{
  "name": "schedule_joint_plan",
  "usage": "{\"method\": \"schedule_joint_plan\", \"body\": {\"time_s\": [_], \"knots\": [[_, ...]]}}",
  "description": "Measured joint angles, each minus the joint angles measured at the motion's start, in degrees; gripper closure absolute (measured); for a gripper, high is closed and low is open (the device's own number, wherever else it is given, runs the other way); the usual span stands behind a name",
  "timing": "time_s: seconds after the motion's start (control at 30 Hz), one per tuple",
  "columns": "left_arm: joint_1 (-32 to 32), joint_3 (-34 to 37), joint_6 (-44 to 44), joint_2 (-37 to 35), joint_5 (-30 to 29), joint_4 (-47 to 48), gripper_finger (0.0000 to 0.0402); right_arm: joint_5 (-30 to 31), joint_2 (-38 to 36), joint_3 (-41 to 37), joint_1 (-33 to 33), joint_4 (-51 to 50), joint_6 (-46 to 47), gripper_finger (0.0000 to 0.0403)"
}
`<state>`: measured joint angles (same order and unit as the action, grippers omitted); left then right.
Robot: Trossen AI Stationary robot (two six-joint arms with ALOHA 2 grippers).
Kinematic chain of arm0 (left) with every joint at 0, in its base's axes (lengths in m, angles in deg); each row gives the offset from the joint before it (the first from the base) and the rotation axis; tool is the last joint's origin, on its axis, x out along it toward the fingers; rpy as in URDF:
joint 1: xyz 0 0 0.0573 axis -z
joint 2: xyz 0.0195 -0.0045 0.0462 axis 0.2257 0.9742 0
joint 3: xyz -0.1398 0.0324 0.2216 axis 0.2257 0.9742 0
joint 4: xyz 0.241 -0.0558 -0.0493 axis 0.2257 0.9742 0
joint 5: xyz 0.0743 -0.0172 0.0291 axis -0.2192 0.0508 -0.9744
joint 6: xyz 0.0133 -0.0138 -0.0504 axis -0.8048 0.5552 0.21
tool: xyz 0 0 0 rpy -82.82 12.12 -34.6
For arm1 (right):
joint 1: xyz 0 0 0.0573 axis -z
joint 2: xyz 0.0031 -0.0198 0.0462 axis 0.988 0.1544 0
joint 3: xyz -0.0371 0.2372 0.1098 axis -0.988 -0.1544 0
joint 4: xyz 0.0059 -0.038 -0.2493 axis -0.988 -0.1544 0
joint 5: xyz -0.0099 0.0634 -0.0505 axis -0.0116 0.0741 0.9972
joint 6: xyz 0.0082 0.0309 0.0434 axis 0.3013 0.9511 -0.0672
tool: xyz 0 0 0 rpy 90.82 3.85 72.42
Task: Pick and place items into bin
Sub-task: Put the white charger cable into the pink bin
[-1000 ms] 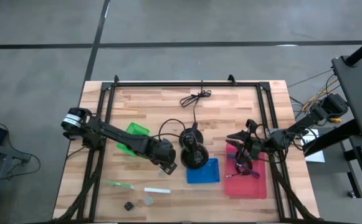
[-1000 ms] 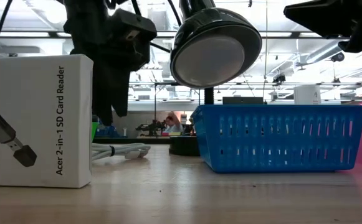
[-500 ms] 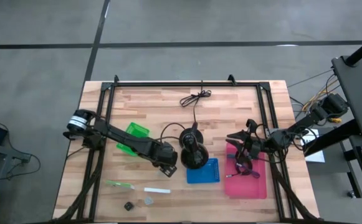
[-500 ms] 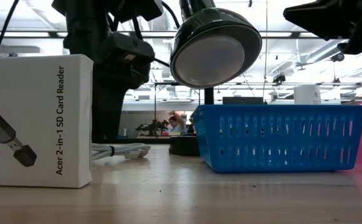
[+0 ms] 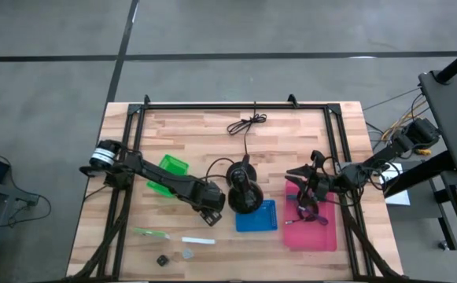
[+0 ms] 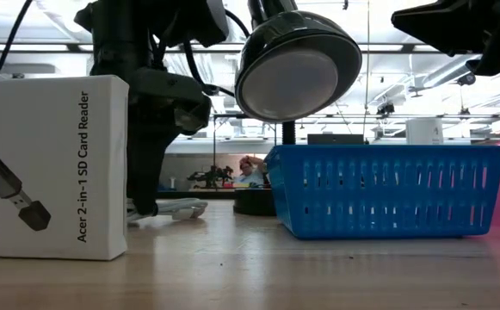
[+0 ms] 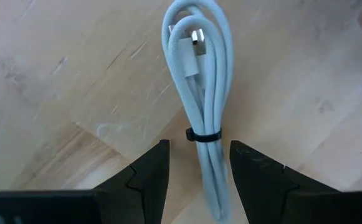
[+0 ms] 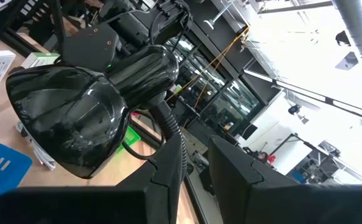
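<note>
My left gripper point(image 7: 197, 148) is open and low over the table, just left of the black lamp point(image 5: 244, 192). Its fingers stand on either side of a white cable coil point(image 7: 200, 74) bound by a black tie, with a gap to each. The coil lies flat on the wood and also shows as the white cable coil point(image 6: 174, 208) in the low view. My right gripper point(image 5: 303, 182) hovers open above the pink bin point(image 5: 324, 234), which holds purple and dark oddments point(image 5: 307, 212). A green stick point(image 5: 149, 233), a white stick point(image 5: 198, 240) and two small cubes point(image 5: 173, 257) lie near the table's near edge.
A blue basket point(image 5: 257, 216) sits just right of my left gripper, by the lamp's base. A green bin point(image 5: 170, 169) lies under my left arm. A black cord point(image 5: 246, 123) lies near the far edge. A white card-reader box point(image 6: 50, 168) stands close to the low camera.
My left gripper has come down toward the table, its fingers now reaching the wood around the white cable coil. It stays open. The right arm has kept still.
</note>
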<state>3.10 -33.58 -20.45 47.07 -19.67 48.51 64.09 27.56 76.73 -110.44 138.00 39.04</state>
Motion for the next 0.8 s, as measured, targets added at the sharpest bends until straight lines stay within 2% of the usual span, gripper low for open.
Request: {"method": "schedule_joint_plan", "body": {"time_s": [0.57, 0.67, 0.8], "knots": [[-0.32, 0.16, -1.62, 0.69, -0.02, 0.07, 0.0252, -0.02, 0.02, 0.00, 0.00, -0.07, -0.19, 0.0335], [-0.32, 0.83, -2.98, 0.65, -0.11, -0.13, 0.0272, -0.02, 0.02, 0.00, 0.00, -0.07, -0.20, 0.0335], [-0.44, 1.99, -2.71, 0.49, -0.28, -0.42, 0.0318, -0.02, 0.02, 0.00, 0.00, -0.09, -0.20, 0.0335]]}}
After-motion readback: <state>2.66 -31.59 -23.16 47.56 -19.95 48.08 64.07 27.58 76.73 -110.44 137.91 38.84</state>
